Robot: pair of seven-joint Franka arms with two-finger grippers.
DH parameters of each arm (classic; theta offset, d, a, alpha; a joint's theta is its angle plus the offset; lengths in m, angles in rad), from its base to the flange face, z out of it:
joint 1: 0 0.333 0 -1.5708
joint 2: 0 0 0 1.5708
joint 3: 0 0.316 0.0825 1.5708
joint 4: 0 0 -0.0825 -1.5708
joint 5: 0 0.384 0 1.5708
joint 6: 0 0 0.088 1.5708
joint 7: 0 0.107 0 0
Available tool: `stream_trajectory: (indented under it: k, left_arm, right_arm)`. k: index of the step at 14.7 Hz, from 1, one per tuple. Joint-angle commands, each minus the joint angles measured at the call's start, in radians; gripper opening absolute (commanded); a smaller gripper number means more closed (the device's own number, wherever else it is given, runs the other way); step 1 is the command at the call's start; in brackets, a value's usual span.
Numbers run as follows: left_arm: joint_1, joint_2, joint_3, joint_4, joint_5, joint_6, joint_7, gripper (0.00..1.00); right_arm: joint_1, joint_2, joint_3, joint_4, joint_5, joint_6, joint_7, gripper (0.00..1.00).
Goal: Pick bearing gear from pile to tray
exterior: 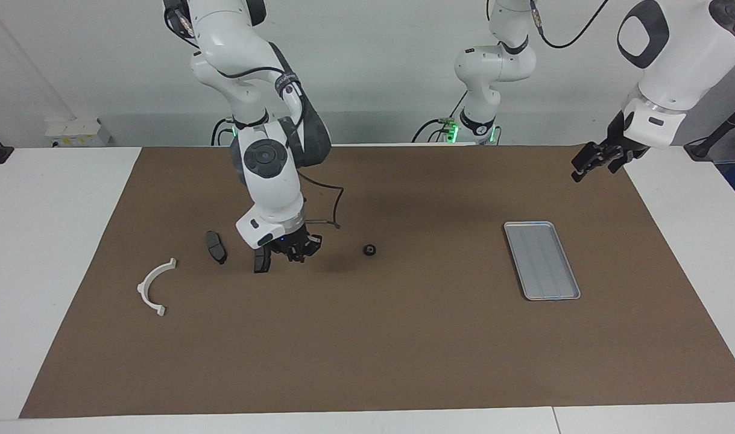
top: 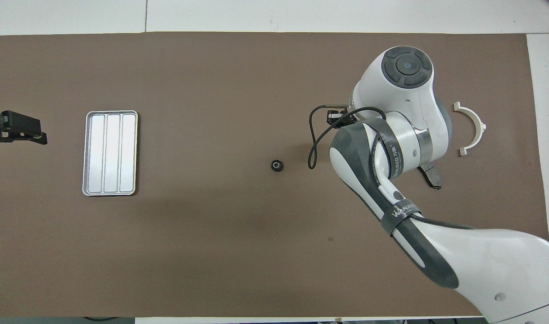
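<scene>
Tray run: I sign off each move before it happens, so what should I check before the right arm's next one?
1. Tray holds nothing: ok.
2. Right gripper low over the mat beside a brake pad, jaws shut: ok.
3. A bearing gear in those jaws: cannot tell.
4. Black round piece lies loose on the mat, between the right gripper and the tray: ok.
5. Left gripper waits raised over the mat's edge at the left arm's end, jaws open, not over the tray: ok.
</scene>
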Motion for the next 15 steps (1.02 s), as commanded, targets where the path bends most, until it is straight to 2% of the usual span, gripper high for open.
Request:
stream_trajectory:
  k: [1, 11, 15]
  left_arm:
    - [0.004, -0.023, -0.003, -0.016, 0.005, -0.012, 0.005, 1.00]
    - [0.004, -0.023, -0.003, -0.016, 0.005, -0.012, 0.005, 1.00]
    - [0.004, -0.023, -0.003, -0.016, 0.005, -0.012, 0.005, 1.00]
  right_arm:
    - [-0.016, -0.030, 0.008, -0.037, 0.006, 0.021, -0.028, 0.00]
    - [-0.022, -0.033, 0.010, -0.049, 0.007, 0.022, -0.040, 0.00]
    - [0.023, -0.053, 0.010, -0.115, 0.012, 0.110, 0.036, 0.00]
